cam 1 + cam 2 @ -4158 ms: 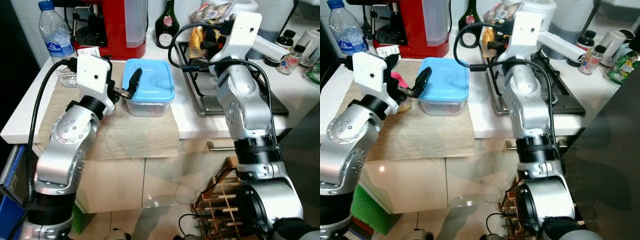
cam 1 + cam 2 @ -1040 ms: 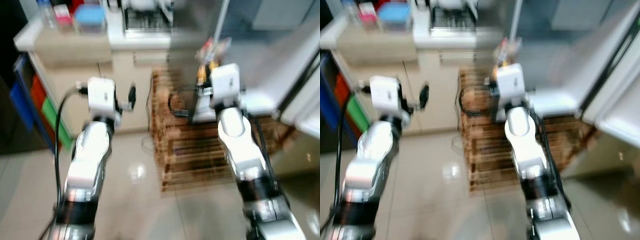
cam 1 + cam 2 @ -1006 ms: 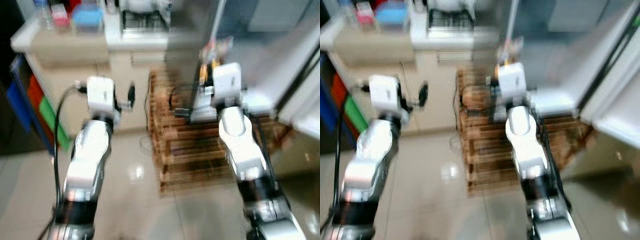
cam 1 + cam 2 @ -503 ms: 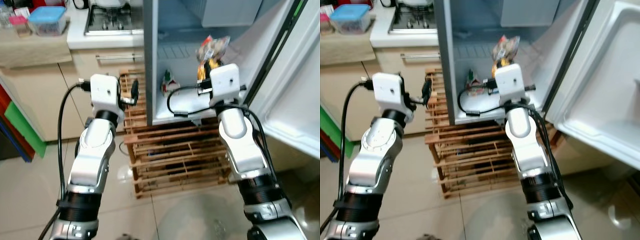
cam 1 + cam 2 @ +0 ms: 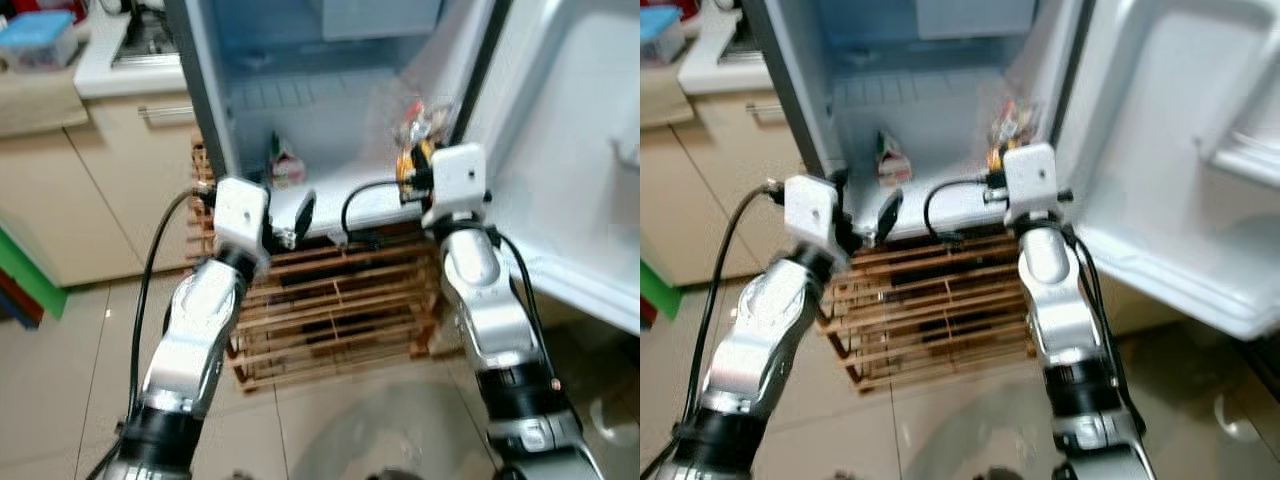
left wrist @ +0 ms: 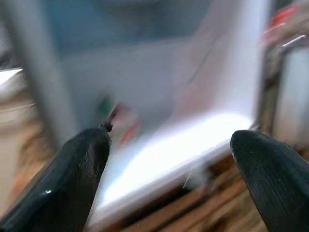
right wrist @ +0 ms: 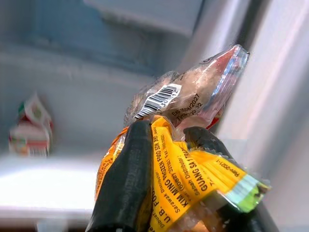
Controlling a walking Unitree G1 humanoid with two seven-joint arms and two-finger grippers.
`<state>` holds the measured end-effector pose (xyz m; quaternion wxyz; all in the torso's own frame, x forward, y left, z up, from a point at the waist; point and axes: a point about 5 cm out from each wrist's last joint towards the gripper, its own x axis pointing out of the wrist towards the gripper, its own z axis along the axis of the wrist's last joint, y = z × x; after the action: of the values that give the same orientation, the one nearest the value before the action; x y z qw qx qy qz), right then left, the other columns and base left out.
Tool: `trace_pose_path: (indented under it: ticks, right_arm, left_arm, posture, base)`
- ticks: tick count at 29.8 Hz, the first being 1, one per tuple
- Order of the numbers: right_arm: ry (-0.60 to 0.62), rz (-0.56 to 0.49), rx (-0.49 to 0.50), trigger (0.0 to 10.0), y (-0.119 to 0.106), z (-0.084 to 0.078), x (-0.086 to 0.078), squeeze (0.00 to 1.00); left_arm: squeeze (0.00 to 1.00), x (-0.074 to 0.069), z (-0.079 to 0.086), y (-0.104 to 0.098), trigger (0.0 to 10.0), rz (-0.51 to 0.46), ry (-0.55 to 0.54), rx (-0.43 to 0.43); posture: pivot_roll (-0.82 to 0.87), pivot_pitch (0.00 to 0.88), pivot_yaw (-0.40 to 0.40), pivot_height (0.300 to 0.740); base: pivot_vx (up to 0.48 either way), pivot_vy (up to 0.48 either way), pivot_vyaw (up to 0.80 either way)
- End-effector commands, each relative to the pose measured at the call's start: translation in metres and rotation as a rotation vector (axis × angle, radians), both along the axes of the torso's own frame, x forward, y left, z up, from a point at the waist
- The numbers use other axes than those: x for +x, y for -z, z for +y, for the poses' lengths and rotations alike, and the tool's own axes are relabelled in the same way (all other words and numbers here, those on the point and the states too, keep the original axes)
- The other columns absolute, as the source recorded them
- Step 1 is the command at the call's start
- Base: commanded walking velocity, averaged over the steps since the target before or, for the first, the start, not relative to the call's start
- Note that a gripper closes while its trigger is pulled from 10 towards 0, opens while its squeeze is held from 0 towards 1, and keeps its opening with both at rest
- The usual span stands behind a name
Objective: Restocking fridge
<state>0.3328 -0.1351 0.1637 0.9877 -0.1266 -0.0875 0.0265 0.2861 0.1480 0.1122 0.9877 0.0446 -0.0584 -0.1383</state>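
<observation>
The small fridge [image 5: 330, 70] stands open before me, its door [image 5: 560, 150] swung out to the right. My right gripper [image 7: 178, 164] is shut on a clear food packet with a yellow label [image 7: 178, 145], held up at the fridge's right front edge [image 5: 418, 130]. My left gripper [image 5: 298, 215] is open with nothing between its fingers [image 6: 72, 179], at the lower left front of the fridge. A small red and white carton [image 5: 285, 168] stands on the fridge's floor near the left wall.
A wooden slatted rack [image 5: 330, 310] sits under the fridge. A counter with cabinets [image 5: 100, 170] is to the left, bearing a blue-lidded container [image 5: 35, 40]. Tiled floor [image 5: 60, 400] lies below me.
The camera has swung right and closer, so the fridge is now centred. Both arms have come down a little; the right gripper with the packet is nearer the fridge opening.
</observation>
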Motion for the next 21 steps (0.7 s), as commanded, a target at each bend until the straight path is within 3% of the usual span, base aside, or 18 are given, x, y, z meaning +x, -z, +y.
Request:
trace_pose_path:
  ticks: [1, 5, 9, 13, 15, 18, 21]
  right_arm:
    - [-0.019, -0.049, -0.027, 0.0, -0.004, 0.004, 0.001, 0.0]
    - [0.019, -0.049, -0.021, 0.0, 0.001, 0.003, 0.007, 0.0]
    - [0.001, -0.072, -0.028, 0.0, -0.005, 0.008, 0.011, 0.0]
    - [-0.002, -0.085, -0.017, 0.0, -0.007, 0.01, 0.019, 0.0]
    - [-0.009, -0.113, -0.024, 0.0, -0.011, 0.013, 0.023, 0.0]
    - [-0.013, -0.118, -0.022, 0.0, -0.012, 0.015, 0.025, 0.0]
    - [-0.022, -0.123, -0.021, 0.0, -0.014, 0.018, 0.026, 0.0]
  left_arm:
    - [0.0, 0.002, 0.012, 0.003, 10.0, -0.032, -0.077, 0.005]
    - [0.0, 0.007, 0.002, 0.012, 10.0, -0.023, -0.082, 0.089]
    - [0.0, 0.01, -0.006, -0.006, 10.0, -0.135, -0.073, 0.108]
    - [0.0, 0.013, -0.017, -0.002, 10.0, -0.198, -0.031, 0.173]
    - [0.0, 0.017, -0.022, -0.006, 10.0, -0.228, -0.013, 0.168]
    - [0.0, 0.021, -0.023, -0.008, 10.0, -0.198, -0.005, 0.127]
    - [0.0, 0.025, -0.024, -0.018, 10.0, -0.189, 0.0, 0.094]
  posture:
    - [-0.09, 0.038, 0.008, 0.74]
    - [-0.08, 0.034, -0.006, 0.74]
    - [-0.06, 0.031, -0.009, 0.74]
    - [-0.06, 0.029, -0.014, 0.74]
    - [-0.05, 0.025, -0.01, 0.74]
    - [-0.05, 0.019, -0.007, 0.74]
    - [-0.04, 0.012, -0.005, 0.74]
  base:
    - [0.0, 0.0, 0.0]
    - [0.0, 0.0, 0.0]
    - [0.0, 0.0, 0.0]
    - [0.0, 0.0, 0.0]
    - [0.0, 0.0, 0.0]
    - [0.0, 0.0, 0.0]
    - [0.48, 0.0, 0.0]
